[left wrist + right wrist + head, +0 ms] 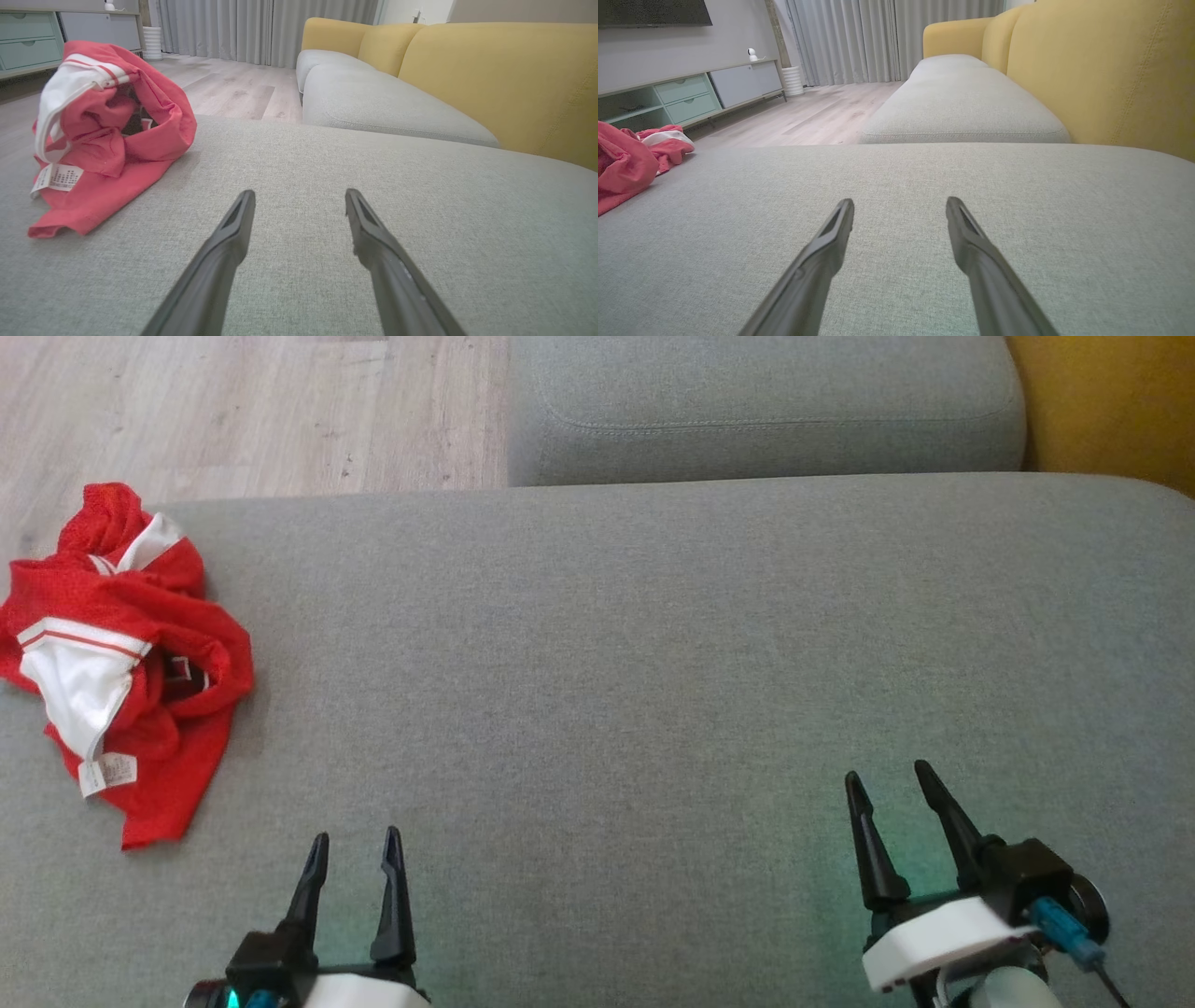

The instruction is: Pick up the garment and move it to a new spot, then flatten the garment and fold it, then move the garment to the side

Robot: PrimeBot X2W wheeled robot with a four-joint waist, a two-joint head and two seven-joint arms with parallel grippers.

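Red garment [121, 653]: crumpled mesh heap with white panels, ahead and out to the left of the left gripper [357, 835], near it, not touching. Well apart from the right gripper [887, 770], far off to that one's left.
Care label [57, 178]: white tag on the heap's near side, facing the left gripper. Garment probably twisted or inside out (guess).
Left gripper state: fingers [224, 242] spread wide, nothing between them, tips low over the grey cloth.
Right gripper state: spread wide too, empty, tilted a bit toward its own left.
Why placed so: both look parked in a ready pose, jaws wide for a first grab. Heap sits at the cushion's far-left corner, so the bare middle ahead of both grippers is the likely spot for flattening.
Task stage: pick-up not yet begun; left arm looks the nearer one.
Seat cushion [607, 663]: grey woven fabric, broad and flat under both grippers. Soft, so tips can likely press in to pinch cloth.
Second cushion [766, 401]: same grey, beyond the right gripper's tips, seam gap between.
Backrest [1111, 70]: mustard yellow, right of the right gripper.
Floor [233, 411]: pale wood planks beyond the garment.
Room: grey curtains [261, 28] and a low cabinet [691, 88] with pale green drawers, far ahead.
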